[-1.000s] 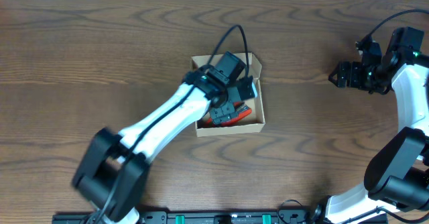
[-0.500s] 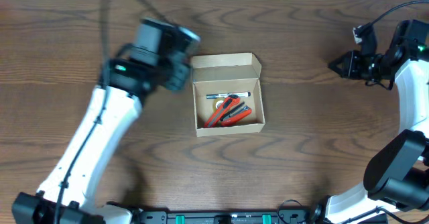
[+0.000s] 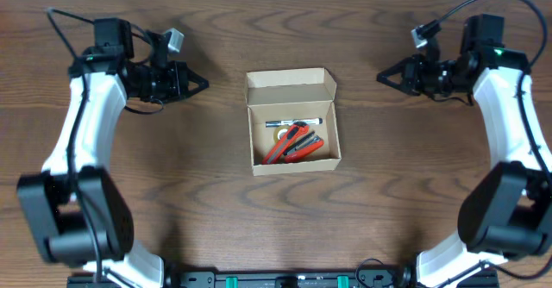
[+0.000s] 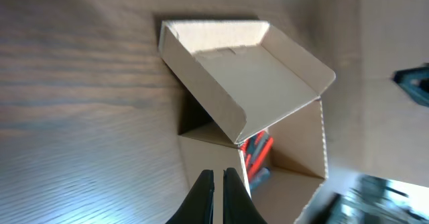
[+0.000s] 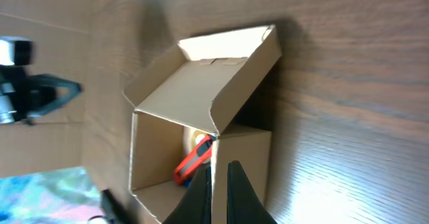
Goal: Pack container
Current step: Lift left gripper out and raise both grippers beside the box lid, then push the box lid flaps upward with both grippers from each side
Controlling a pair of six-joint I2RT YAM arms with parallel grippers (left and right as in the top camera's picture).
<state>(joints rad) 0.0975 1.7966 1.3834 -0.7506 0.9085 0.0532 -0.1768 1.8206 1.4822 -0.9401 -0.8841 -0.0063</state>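
Observation:
The container (image 3: 293, 157), a small tan cardboard box, sits mid-table with its flap lid (image 3: 291, 84) standing open at the far side. Inside lie a black marker (image 3: 293, 122) and red-handled tools (image 3: 291, 146). My left gripper (image 3: 203, 84) hovers left of the box, shut and empty, tips pointing at it. To the right of the box my right gripper (image 3: 379, 78) is also shut and empty, its tips aimed at the box. The left wrist view shows my left gripper (image 4: 218, 178) near the container (image 4: 255, 70). The right wrist view shows my right gripper (image 5: 218, 174) near the container (image 5: 201, 90) and a red tool (image 5: 194, 162).
The box stands on a dark wood-grain table (image 3: 414, 184). Both arms reach in from the sides, left arm (image 3: 82, 133) and right arm (image 3: 509, 124). A black rail (image 3: 276, 279) runs along the front edge.
My left arm has swung out of the box to the left and its gripper has shut. My right gripper has shut and moved left toward the box.

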